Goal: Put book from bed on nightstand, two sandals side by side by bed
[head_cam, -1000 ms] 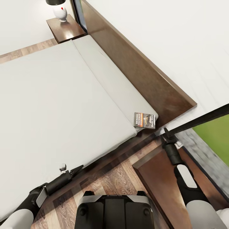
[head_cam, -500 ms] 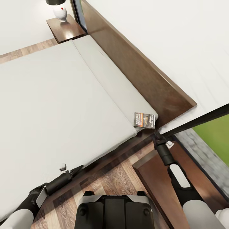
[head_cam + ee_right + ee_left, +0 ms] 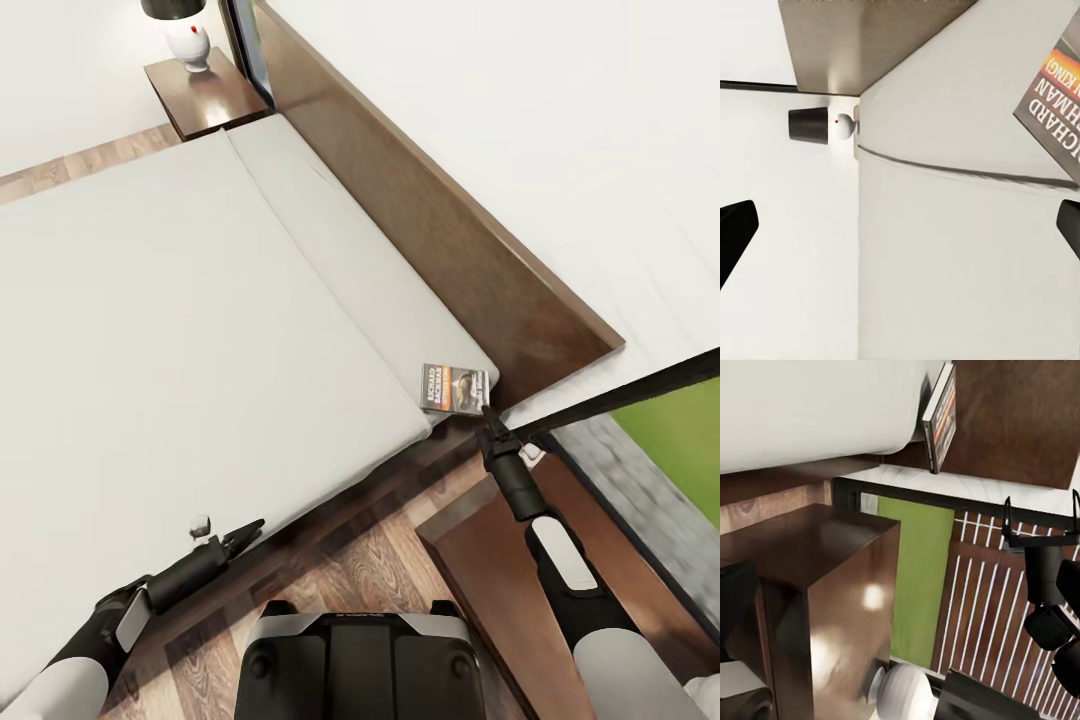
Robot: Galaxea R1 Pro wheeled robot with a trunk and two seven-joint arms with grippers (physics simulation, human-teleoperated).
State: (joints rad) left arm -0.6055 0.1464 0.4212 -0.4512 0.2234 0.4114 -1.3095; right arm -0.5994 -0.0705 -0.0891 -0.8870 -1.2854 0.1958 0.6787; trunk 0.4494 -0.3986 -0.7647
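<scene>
One thin book (image 3: 454, 388) lies flat at the corner of the bed (image 3: 200, 330), on the pale strip of mattress just beside the dark headboard (image 3: 430, 220). Its cover is dark with a picture, an orange band and white lettering down one side. The right claw (image 3: 488, 415) hangs just off that corner, its tip close to the book's near edge; from the head camera I cannot tell whether it touches. The right wrist camera shows the two dark fingertips (image 3: 735, 232) set wide apart, released, with bare mattress between them and the book (image 3: 1054, 97) ahead to one side, its letters legible there. That camera also catches the far lamp (image 3: 825, 124), black shade on a white base.

The left claw (image 3: 240, 535) rests low over the bed's edge, well apart from the book; its fingers (image 3: 1039, 521) stand apart, holding nothing. The left wrist camera sees the book (image 3: 940, 416) edge-on, overhanging the mattress corner, and a glossy brown nightstand (image 3: 832, 585) below. A second nightstand (image 3: 205, 92) stands at the far end of the headboard.
</scene>
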